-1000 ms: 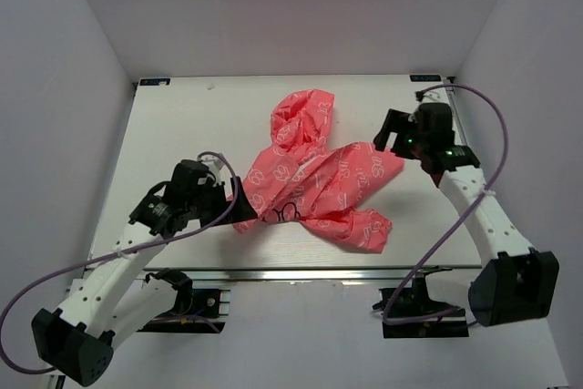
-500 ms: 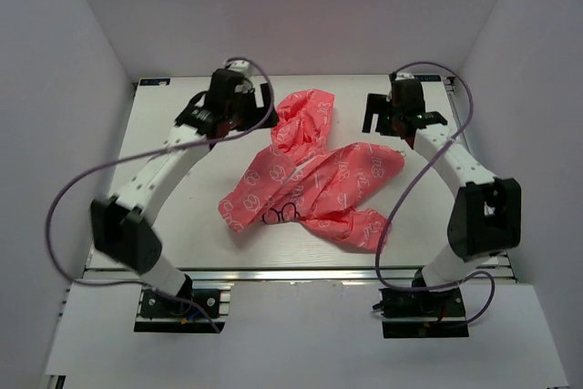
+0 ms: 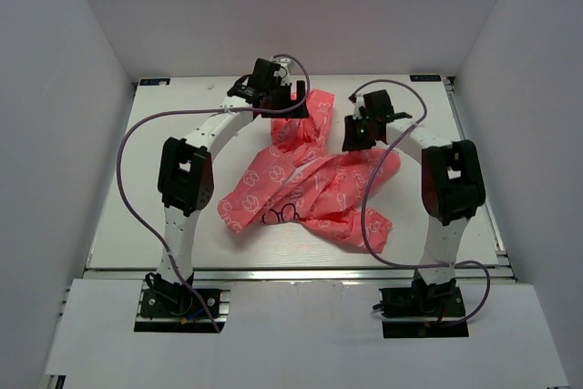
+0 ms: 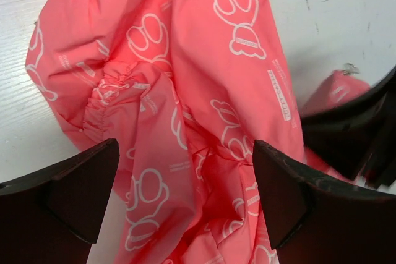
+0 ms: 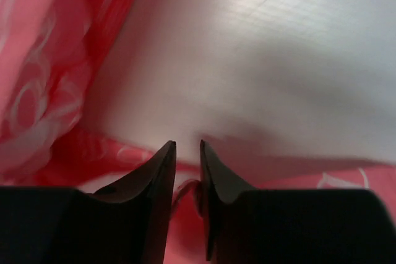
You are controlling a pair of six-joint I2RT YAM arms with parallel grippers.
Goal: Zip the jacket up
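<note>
The left gripper (image 4: 185, 151) has its fingers (image 4: 74, 183) spread wide and holding nothing. It is poised over the jacket (image 3: 305, 184), where a gathered elastic seam (image 4: 108, 94) puckers at centre left of its wrist view. The right gripper (image 5: 186, 146) has its fingers drawn almost together, with only a slit between them. Pink cloth shows low in that slit, but the blur hides whether any is pinched. In the top view the jacket lies crumpled at the middle of the table (image 3: 173, 143). One lobe reaches toward upper centre, under the left gripper and just beside the right, and other folds trail to lower left and lower right — no zipper line shows. The step looks like taking hold to spread the garment flat. To do it well, the left should probably close on a single edge of fabric rather than a bunch, and the right should open before it bites. Both should then pull apart low and evenly — thin cloth like this likely slides and folds over itself.
</note>
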